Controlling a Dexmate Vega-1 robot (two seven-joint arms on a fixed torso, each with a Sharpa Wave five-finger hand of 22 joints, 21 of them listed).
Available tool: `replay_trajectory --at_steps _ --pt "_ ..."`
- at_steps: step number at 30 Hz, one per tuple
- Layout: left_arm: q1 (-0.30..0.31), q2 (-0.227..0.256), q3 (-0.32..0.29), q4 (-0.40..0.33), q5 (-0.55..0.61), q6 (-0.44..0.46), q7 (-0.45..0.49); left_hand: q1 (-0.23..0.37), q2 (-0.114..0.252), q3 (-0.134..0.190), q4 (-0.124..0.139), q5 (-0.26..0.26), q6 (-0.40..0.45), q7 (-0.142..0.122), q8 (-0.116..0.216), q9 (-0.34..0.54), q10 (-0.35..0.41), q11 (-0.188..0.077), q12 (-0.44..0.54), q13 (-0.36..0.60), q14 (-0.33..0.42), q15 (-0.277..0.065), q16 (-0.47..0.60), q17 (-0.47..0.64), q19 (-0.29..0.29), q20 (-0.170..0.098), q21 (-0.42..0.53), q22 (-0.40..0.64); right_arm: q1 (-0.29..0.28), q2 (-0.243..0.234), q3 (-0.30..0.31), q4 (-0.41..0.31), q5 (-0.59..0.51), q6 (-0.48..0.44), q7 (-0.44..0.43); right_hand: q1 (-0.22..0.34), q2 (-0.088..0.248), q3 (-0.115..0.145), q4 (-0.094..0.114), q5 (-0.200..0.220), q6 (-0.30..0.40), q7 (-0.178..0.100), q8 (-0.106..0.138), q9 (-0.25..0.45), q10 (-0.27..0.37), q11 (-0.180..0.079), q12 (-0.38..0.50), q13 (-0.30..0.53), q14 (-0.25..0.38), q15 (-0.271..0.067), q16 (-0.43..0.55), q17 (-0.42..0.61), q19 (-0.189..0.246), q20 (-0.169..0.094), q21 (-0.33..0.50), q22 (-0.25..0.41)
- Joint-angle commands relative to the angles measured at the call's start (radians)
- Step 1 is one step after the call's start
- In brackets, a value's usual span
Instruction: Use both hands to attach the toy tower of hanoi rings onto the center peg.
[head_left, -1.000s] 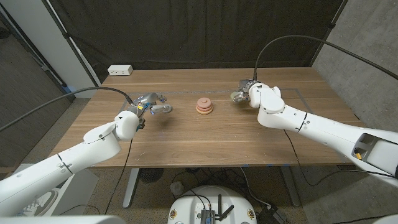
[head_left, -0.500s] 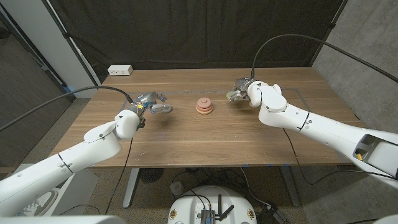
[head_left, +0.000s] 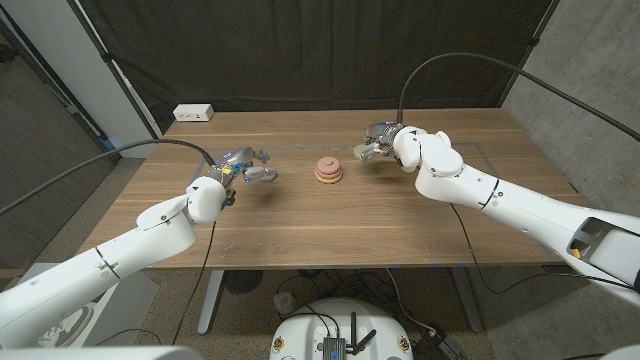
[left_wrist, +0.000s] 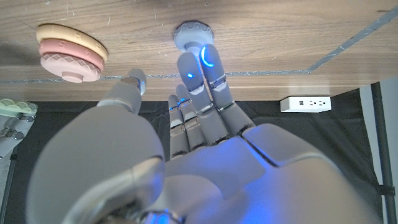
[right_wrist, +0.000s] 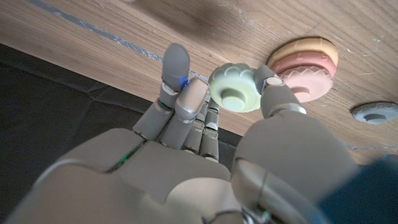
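The left hand (head_left: 245, 165) hovers over the wooden counter (head_left: 300, 225) with its fingers reaching to a small grey ring (left_wrist: 191, 33) — it is not gripping it. Level with it, mid-counter, sits the peg stack (head_left: 329, 170) of orange and pink rings; just beyond, the right hand (head_left: 378, 143) pinches a pale green ring (right_wrist: 236, 88) beside the stack — near, not touching

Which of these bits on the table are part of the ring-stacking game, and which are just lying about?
Part of the job:
- peg with pink and tan rings stacked on it
- pale green ring, held in the right hand
- grey-blue ring at the left hand's fingertips

Just lying about:
- white power strip at the table's far corner
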Motion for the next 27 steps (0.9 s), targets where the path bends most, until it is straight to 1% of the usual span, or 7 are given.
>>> replay_trajectory --at_steps 1,7,13,20,21,27 --pt "-0.015 -0.013 0.015 0.013 -0.002 -0.008 -0.006 -0.006 0.004 0.007 -0.002 0.004 0.004 0.001 0.001 0.005 0.004 0.003 -0.004 0.006 0.000 -0.095 0.005 0.004 0.000 -0.130 0.005 0.002 -0.009 0.016 0.019 -0.006 -0.018 0.076 0.014 0.020 0.065 0.050 0.036 0.001 0.090 -0.066 0.007 0.003 0.077 -0.061 -0.006 0.003 -0.007 -0.001 0.004 0.000 0.014 -0.028 -0.004 0.001" --pt "-0.020 -0.014 0.020 0.014 0.001 -0.005 -0.010 -0.007 0.003 0.009 -0.003 0.003 0.007 -0.001 0.003 0.005 0.005 -0.001 -0.005 0.006 -0.003 -0.096 0.004 0.003 0.002 -0.132 0.008 0.004 -0.019 0.022 0.033 -0.016 -0.027 0.098 0.013 0.023 0.066 0.052 0.035 0.000 0.094 -0.068 0.007 0.003 0.083 -0.064 -0.007 0.004 -0.004 -0.001 0.010 0.002 0.020 -0.028 -0.002 0.003" --pt "-0.017 -0.012 0.019 0.011 0.001 -0.001 -0.008 -0.007 0.002 0.011 -0.003 0.003 0.005 0.001 0.002 0.005 0.002 0.002 -0.007 0.005 -0.001 -0.096 0.006 0.003 0.001 -0.131 0.005 0.001 -0.026 0.033 0.041 -0.020 -0.034 0.118 0.019 0.026 0.067 0.054 0.035 0.000 0.095 -0.067 0.007 0.002 0.086 -0.065 -0.008 0.006 -0.006 -0.001 0.010 0.001 0.020 -0.028 -0.004 0.002" --pt "-0.010 -0.008 0.015 0.006 0.000 -0.002 -0.003 -0.007 0.002 0.013 -0.003 0.003 0.005 0.000 0.002 0.005 0.002 0.001 -0.007 0.005 -0.001 -0.096 0.006 0.002 0.000 -0.132 0.006 0.002 -0.025 0.053 0.042 -0.010 -0.045 0.135 0.027 0.028 0.067 0.056 0.035 -0.001 0.093 -0.067 0.005 0.003 0.087 -0.067 -0.011 0.007 -0.007 -0.001 0.012 -0.001 0.020 -0.028 -0.007 -0.002" --pt "-0.009 -0.008 0.014 0.006 -0.002 -0.002 -0.003 -0.008 0.002 0.013 -0.003 0.003 0.006 -0.001 0.002 0.005 0.001 -0.003 -0.007 0.005 -0.002 -0.096 0.005 0.001 0.002 -0.132 0.006 0.001 -0.024 0.056 0.042 -0.008 -0.047 0.136 0.030 0.028 0.067 0.057 0.035 -0.001 0.094 -0.067 0.006 0.003 0.087 -0.067 -0.011 0.007 -0.006 -0.001 0.013 0.000 0.022 -0.028 -0.005 0.000" --pt "-0.009 -0.005 0.018 -0.001 0.007 0.011 -0.004 -0.008 0.002 0.014 -0.003 0.002 0.006 0.000 0.002 0.005 0.004 0.000 -0.006 0.005 -0.001 -0.096 0.007 0.001 0.002 -0.131 0.006 0.000 -0.024 0.063 0.038 -0.011 -0.068 0.134 0.043 0.029 0.067 0.058 0.036 -0.002 0.094 -0.069 0.006 0.003 0.090 -0.067 -0.012 0.007 -0.005 0.000 0.016 0.001 0.023 -0.028 -0.006 0.000"
